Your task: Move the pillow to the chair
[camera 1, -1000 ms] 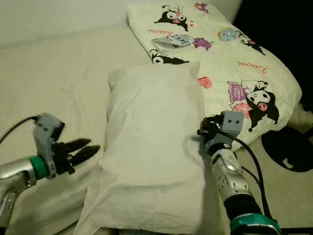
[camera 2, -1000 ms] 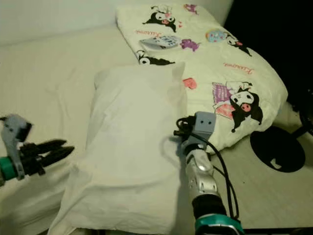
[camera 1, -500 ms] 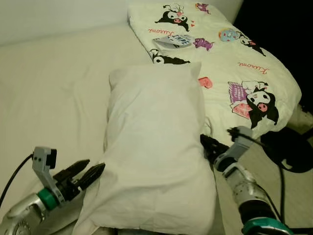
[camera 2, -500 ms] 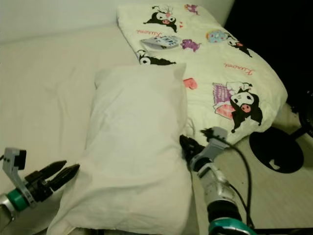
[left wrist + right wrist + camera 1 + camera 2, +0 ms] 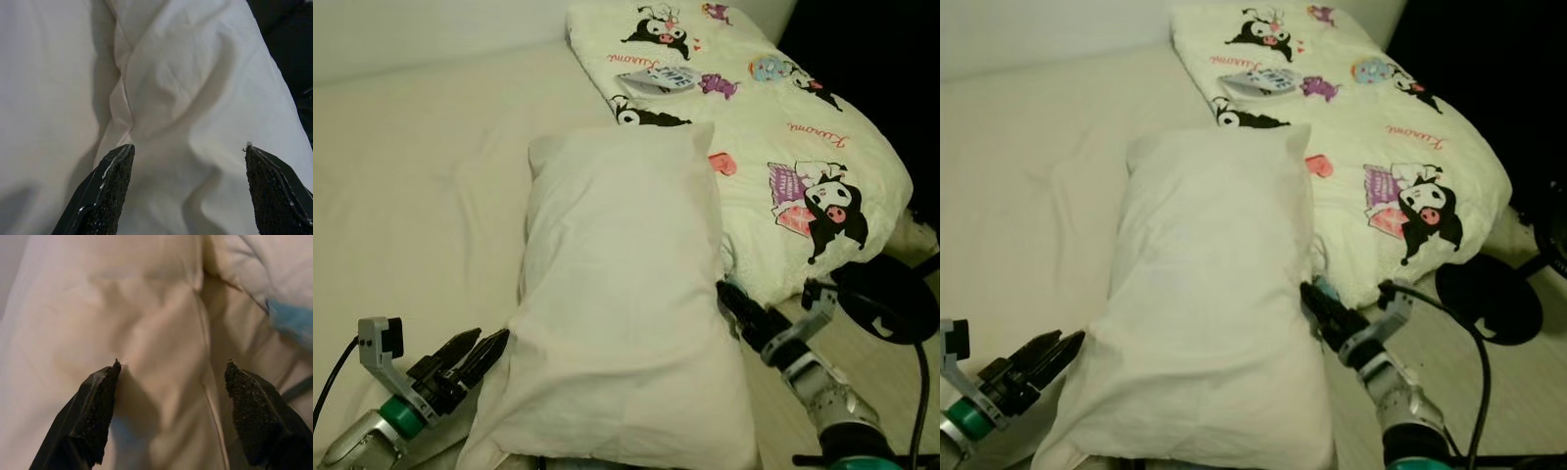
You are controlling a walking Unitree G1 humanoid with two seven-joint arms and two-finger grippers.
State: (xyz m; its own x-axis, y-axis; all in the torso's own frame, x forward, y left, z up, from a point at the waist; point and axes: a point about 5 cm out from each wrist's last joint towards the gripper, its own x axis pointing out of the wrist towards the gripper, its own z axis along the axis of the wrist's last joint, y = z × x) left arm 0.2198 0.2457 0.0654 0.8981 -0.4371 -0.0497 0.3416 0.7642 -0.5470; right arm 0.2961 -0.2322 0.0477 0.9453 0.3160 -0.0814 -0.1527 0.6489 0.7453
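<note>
Nearest the camera, the left gripper [image 5: 475, 354] sits low at the pillow's left edge with its fingers spread apart, holding nothing. The right gripper [image 5: 736, 305] points at the pillow's right edge, also spread wide and empty, as the right wrist view confirms with cloth lying between the two pads. The pillow [image 5: 622, 294] lies lengthwise on the cream bed sheet [image 5: 421, 186], its far end just beside the cartoon-print quilt [image 5: 773, 127].

The likely trouble is a pinch on loose pillowcase only: the soft filling could sag away, and the pillow could slip out of one side once lifted. The right fingers are also close to the quilt's hem, so they might catch that fabric along with the pillow.

Compared with a second ago, both arms have dropped and drawn closer to the camera. The left gripper has closed in on the left edge, and the right one has come off the pillow's side and now points at its edge.
</note>
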